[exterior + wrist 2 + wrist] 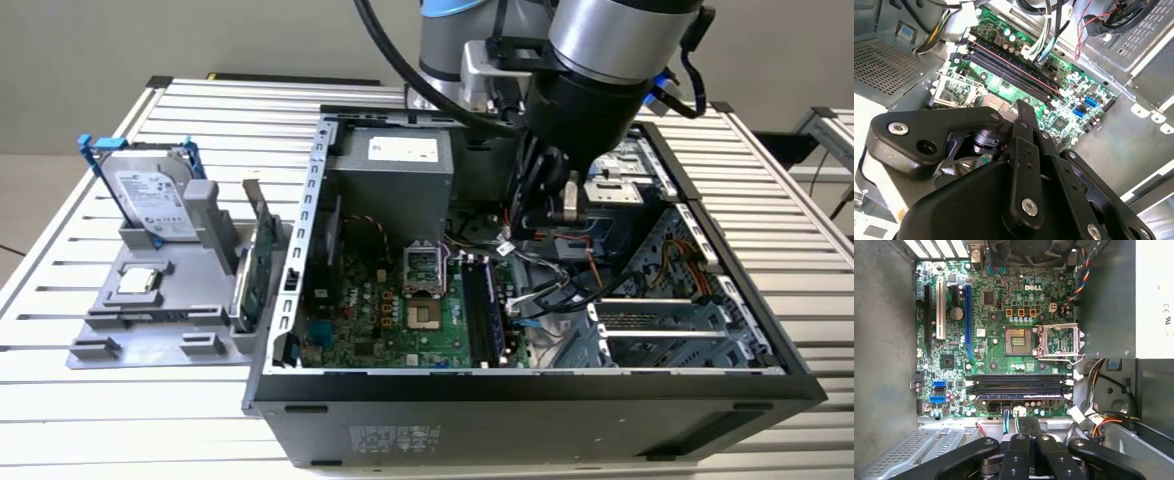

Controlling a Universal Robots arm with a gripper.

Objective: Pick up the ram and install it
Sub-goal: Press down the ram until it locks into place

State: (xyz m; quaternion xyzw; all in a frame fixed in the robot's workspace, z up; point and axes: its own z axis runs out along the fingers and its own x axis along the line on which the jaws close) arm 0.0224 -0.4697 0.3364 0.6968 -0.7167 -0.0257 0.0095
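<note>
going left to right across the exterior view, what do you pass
hard drive standing in the grey holder → card upright at the holder's right edge → motherboard inside the open case → memory slots → arm reaching down into the case → drive cage

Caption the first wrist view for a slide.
Gripper shut above the open case, looking down on the motherboard and its memory slots.
</note>
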